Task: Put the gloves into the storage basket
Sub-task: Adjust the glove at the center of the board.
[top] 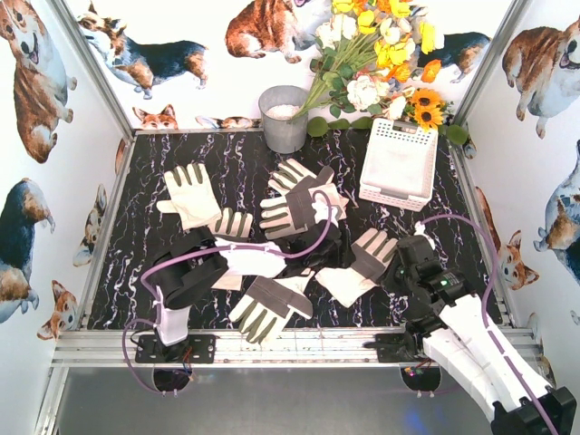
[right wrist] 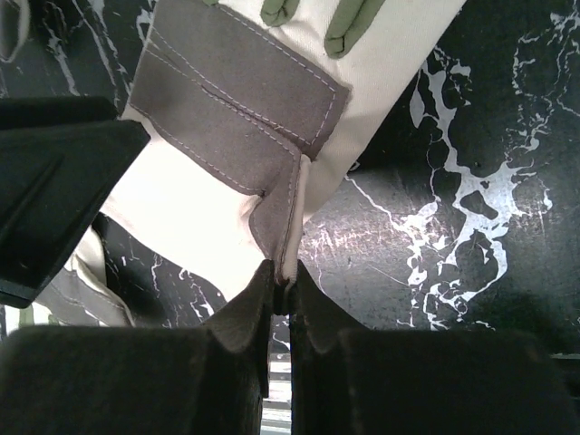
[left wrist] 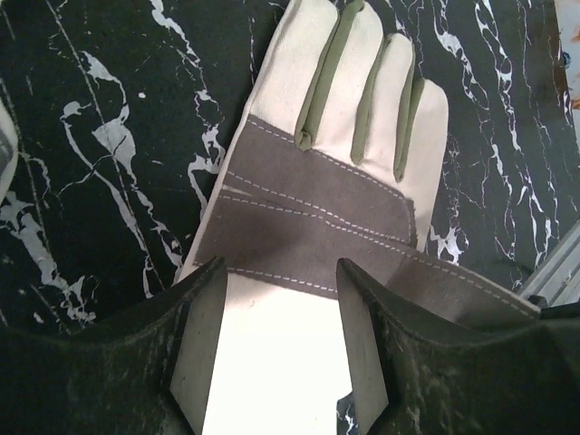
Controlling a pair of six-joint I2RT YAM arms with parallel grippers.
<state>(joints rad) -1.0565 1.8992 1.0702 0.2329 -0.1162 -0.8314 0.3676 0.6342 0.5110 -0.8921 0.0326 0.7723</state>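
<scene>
My right gripper [right wrist: 284, 283] pinches the raised edge of a glove [right wrist: 237, 101] by its grey patch, above the black marbled table [right wrist: 453, 227].

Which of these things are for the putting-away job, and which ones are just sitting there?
For the job:
- the gloves, spread over the table
- the white storage basket
- the left gripper, open over one glove
- the right gripper, pinching the same glove

Just lying about:
- the grey bucket
- the flowers

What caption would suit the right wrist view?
Right gripper shut on a raised fold of a cream-and-grey glove, black marbled table behind.
</scene>
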